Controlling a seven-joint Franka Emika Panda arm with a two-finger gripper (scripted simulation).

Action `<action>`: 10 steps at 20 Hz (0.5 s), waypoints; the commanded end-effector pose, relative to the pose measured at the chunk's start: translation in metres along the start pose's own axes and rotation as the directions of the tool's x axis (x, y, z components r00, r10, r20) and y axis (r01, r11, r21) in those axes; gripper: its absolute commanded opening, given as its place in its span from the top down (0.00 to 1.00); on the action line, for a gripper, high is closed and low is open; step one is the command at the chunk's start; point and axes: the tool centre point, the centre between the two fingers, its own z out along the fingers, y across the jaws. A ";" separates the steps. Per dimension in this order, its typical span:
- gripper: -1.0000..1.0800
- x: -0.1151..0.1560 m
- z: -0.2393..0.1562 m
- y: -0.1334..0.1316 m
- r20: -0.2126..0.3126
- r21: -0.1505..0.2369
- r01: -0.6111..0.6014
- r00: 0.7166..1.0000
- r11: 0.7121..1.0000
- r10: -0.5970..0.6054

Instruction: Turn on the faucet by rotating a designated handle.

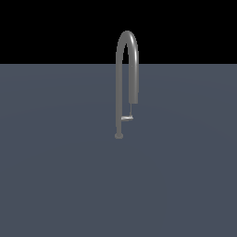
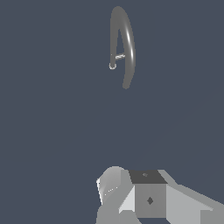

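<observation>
The gooseneck faucet (image 1: 121,83) is standing alone slightly to the exterior view's right of centre, its stem planted on a small round foot (image 1: 119,135) and rising straight before the tube is arching over and coming down toward the exterior view's right. Moving rightward from the stem, the handle (image 1: 127,118) is sticking out sideways low down, a short light-grey stub sitting just beneath the open spout end (image 1: 133,98), with a thin vertical rod (image 1: 132,109) hanging between spout and stub. That low, sideways placement is probably leaving the lever free to swing around the stem, and it is likely asking for a push from the side rather than a grab from above.

Nothing of the arm is showing in the exterior view. In the wrist view the gripper (image 2: 114,186) is appearing only as pale blocky shapes at the frame edge, well apart from the faucet (image 2: 124,43) and its handle (image 2: 119,56); whether the claw is spread or closed I cannot tell. The reach looks not yet begun.

The surface (image 1: 55,185) is lying flat, matte and uniformly slate blue-grey, running back to a straight horizon. Beyond it the backdrop (image 1: 46,28) is showing plain black, with no walls or furnishings visible.
</observation>
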 end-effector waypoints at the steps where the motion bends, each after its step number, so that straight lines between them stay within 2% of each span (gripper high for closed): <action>1: 1.00 0.000 0.000 0.000 0.000 0.000 0.000 1.000 1.000 0.000; 10: 1.00 0.011 0.002 -0.001 0.028 0.021 -0.022 0.999 1.000 0.021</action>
